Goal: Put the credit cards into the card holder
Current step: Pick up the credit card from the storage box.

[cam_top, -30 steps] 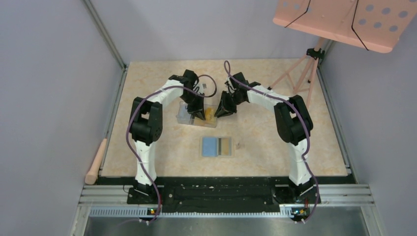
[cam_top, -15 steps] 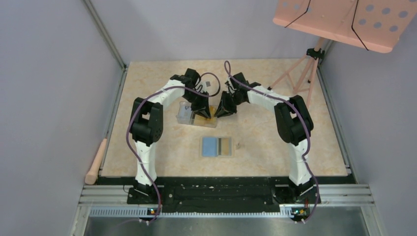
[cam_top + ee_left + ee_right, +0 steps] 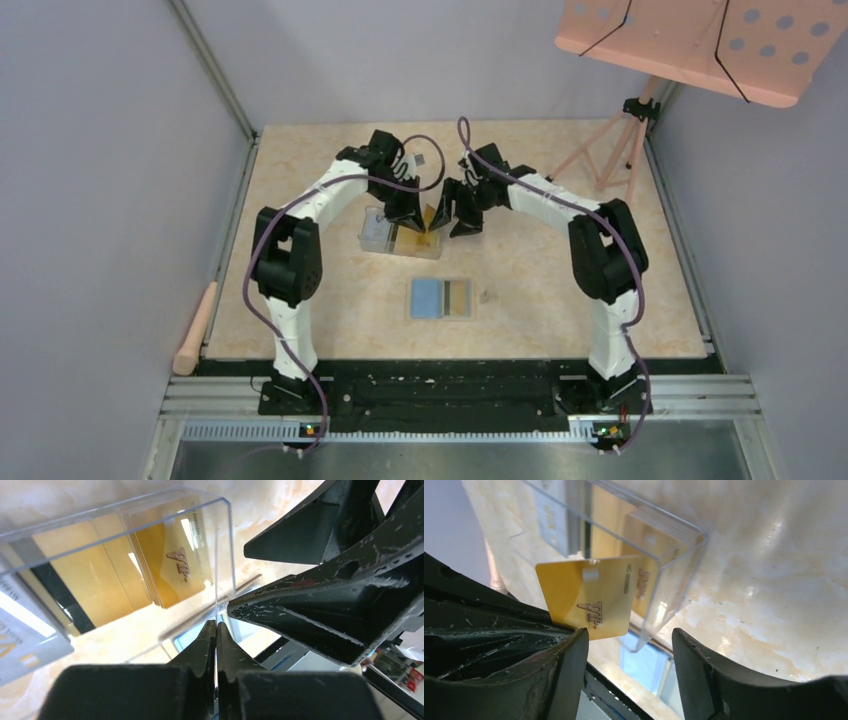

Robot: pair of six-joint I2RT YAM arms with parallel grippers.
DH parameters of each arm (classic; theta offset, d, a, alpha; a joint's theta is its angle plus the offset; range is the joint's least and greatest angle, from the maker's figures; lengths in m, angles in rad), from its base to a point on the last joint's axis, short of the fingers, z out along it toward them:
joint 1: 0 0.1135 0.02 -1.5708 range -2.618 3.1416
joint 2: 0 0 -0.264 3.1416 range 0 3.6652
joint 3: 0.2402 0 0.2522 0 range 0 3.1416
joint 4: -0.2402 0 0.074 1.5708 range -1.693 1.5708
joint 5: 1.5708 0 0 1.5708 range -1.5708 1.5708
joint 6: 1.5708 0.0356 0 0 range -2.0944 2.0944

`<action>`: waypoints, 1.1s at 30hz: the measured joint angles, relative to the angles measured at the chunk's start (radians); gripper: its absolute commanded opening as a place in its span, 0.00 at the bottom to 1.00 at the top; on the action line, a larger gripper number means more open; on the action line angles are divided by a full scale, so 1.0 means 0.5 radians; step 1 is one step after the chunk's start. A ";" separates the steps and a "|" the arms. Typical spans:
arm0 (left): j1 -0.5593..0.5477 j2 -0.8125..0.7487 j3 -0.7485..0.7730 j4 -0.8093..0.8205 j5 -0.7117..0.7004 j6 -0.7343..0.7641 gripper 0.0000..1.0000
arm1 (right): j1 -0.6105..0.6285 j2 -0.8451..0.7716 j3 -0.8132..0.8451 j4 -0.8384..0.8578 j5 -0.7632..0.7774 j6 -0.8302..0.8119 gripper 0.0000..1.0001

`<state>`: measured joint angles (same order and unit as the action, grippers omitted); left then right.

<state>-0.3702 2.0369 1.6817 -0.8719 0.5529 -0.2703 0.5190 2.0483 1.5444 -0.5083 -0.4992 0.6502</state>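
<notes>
Since a second ago your right gripper (image 3: 452, 214) has let go and spread.

Top view: your left gripper (image 3: 418, 218) pinches one gold card (image 3: 436, 215) upright over the clear box (image 3: 378, 232). The card holder (image 3: 442, 298) lies open on the table (image 3: 560, 290), well apart toward the bases.

Left wrist: jaws pressed together, held card edge-on, more credit cards (image 3: 170, 565) in the box.

Right wrist: jaws apart, not gripping the card.

The box (image 3: 378, 232) lies on the table (image 3: 317, 326) with credit cards (image 3: 100, 570) inside. The card holder (image 3: 442, 298) lies before it, toward the near edge. At the box's right end, one card (image 3: 589, 597) stands between the left gripper (image 3: 216, 630) and the right gripper (image 3: 629, 632).
</notes>
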 measured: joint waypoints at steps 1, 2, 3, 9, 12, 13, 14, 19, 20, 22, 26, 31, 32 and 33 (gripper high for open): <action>0.000 -0.054 -0.012 0.001 -0.018 -0.007 0.00 | 0.000 -0.031 -0.001 0.004 0.010 -0.002 0.65; 0.001 -0.108 -0.023 0.009 -0.037 -0.017 0.00 | 0.000 -0.068 -0.005 0.013 0.017 0.001 0.66; 0.005 -0.163 -0.034 0.028 -0.043 -0.029 0.00 | -0.001 -0.112 -0.018 0.035 0.018 0.002 0.67; 0.119 -0.573 -0.288 0.342 0.158 -0.118 0.00 | -0.038 -0.489 -0.326 0.333 -0.082 0.121 0.69; 0.182 -0.695 -0.452 0.545 0.342 -0.196 0.00 | -0.092 -0.657 -0.536 0.577 -0.212 0.241 0.68; 0.201 -0.722 -0.513 0.626 0.413 -0.233 0.00 | -0.108 -0.689 -0.585 0.636 -0.252 0.276 0.68; 0.219 -0.745 -0.584 0.734 0.497 -0.279 0.00 | -0.123 -0.717 -0.639 0.715 -0.294 0.307 0.66; 0.238 -0.763 -0.848 1.108 0.800 -0.504 0.00 | -0.153 -0.745 -0.773 1.013 -0.497 0.433 0.57; 0.238 -0.763 -0.877 1.152 0.845 -0.529 0.00 | -0.153 -0.745 -0.799 1.096 -0.536 0.467 0.56; 0.238 -0.763 -0.903 1.216 0.916 -0.570 0.00 | -0.153 -0.745 -0.852 1.254 -0.604 0.554 0.49; 0.238 -0.775 -0.907 1.314 1.014 -0.612 0.00 | -0.153 -0.741 -0.902 1.512 -0.694 0.718 0.34; 0.243 -0.797 -0.911 1.377 1.088 -0.623 0.00 | -0.154 -0.738 -0.916 1.673 -0.734 0.817 0.27; 0.244 -0.800 -0.915 1.383 1.096 -0.623 0.00 | -0.154 -0.735 -0.916 1.693 -0.740 0.832 0.23; 0.244 -0.805 -0.922 1.388 1.104 -0.626 0.00 | -0.154 -0.735 -0.916 1.713 -0.748 0.845 0.17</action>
<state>-0.2481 1.6344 1.2209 -0.1780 1.1049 -0.5831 0.4419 1.6806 1.0863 0.3481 -0.8730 1.0729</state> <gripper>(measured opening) 0.011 0.281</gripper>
